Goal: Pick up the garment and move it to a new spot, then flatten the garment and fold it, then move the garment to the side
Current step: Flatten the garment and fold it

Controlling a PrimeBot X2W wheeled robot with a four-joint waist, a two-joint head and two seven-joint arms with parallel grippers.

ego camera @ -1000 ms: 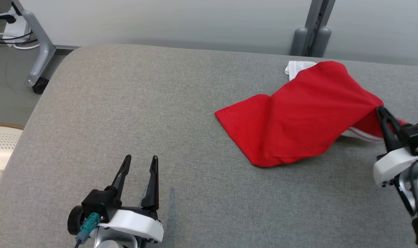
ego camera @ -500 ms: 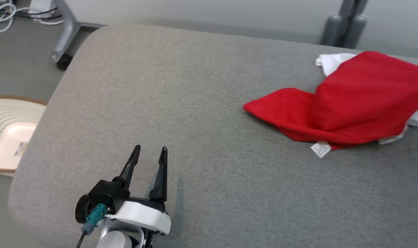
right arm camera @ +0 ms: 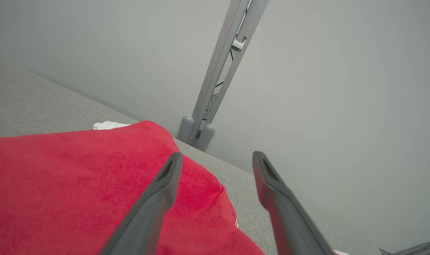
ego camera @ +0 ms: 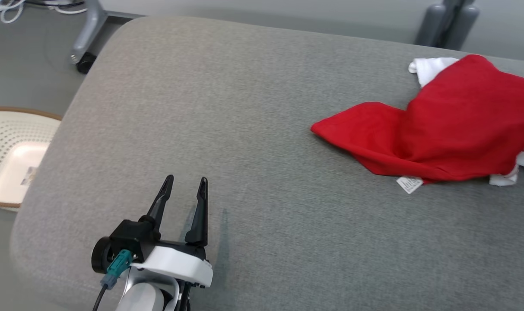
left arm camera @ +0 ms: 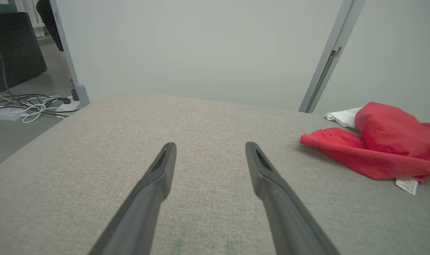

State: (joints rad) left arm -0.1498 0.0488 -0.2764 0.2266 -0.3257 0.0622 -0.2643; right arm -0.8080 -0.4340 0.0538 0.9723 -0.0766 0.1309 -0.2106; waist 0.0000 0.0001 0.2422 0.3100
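Observation:
The garment is red with white trim and lies crumpled on the grey padded table at the far right, a white label sticking out at its near edge. In the left wrist view the garment lies well off to the right. My left gripper is open and empty over the near left of the table, far from the cloth. In its own wrist view my right gripper stands open just above the garment, with nothing between its fingers.
A pale perforated basket sits on the floor beyond the table's left edge. A grey frame leg with a caster and a grey post stand behind the table. Cables lie on the floor at the far left.
My right gripper has opened and let go of the garment, which has dropped flatter onto the table. The head camera has shifted. The left gripper has moved slightly.

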